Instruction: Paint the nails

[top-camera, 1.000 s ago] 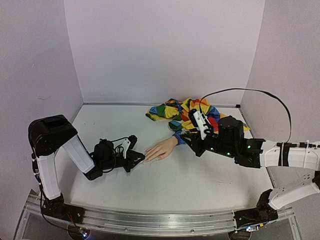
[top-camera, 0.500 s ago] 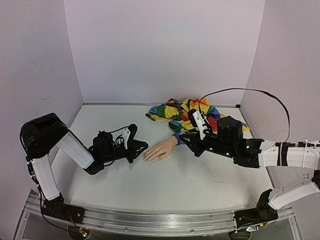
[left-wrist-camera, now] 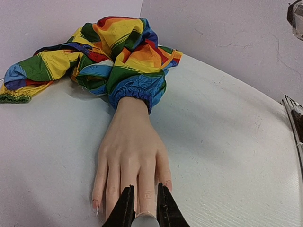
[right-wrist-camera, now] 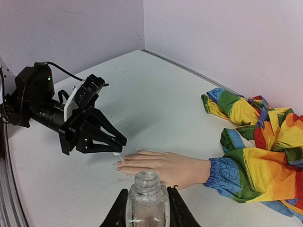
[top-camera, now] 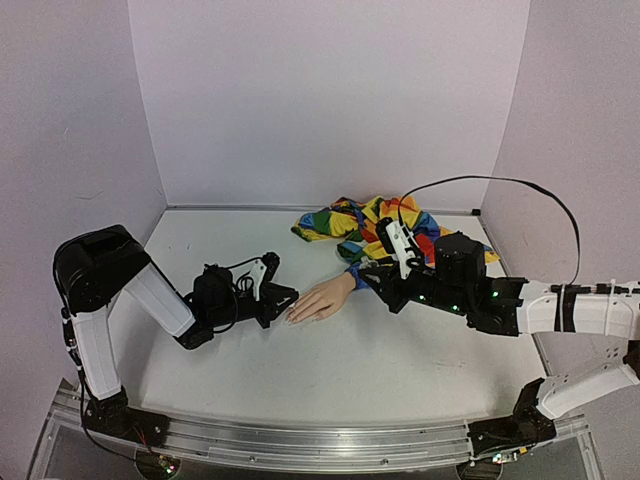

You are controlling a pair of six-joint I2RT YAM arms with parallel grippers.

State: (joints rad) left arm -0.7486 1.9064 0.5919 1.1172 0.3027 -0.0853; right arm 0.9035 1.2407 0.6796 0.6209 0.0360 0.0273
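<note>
Peach mannequin hand (top-camera: 320, 300) lies palm-down mid-table, rainbow sleeve (top-camera: 385, 225) bunched toward the far right corner. Its nails (left-wrist-camera: 95, 206) look tiny, hard and slick: brush lightly, steadying at the wrist. Left gripper (top-camera: 284, 297) pinches a white applicator (left-wrist-camera: 144, 220) beside them; right gripper (right-wrist-camera: 147, 204) clamps an open clear bottle (right-wrist-camera: 147, 187).

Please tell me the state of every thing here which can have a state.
left tool: shut on a white applicator, at a fingertip.
right tool: shut on the bottle.
bottle: upright, uncapped.
mannequin hand: flat, palm down on the table.
nails: two look pink; others unclear.
sleeve: bunched up.
</note>
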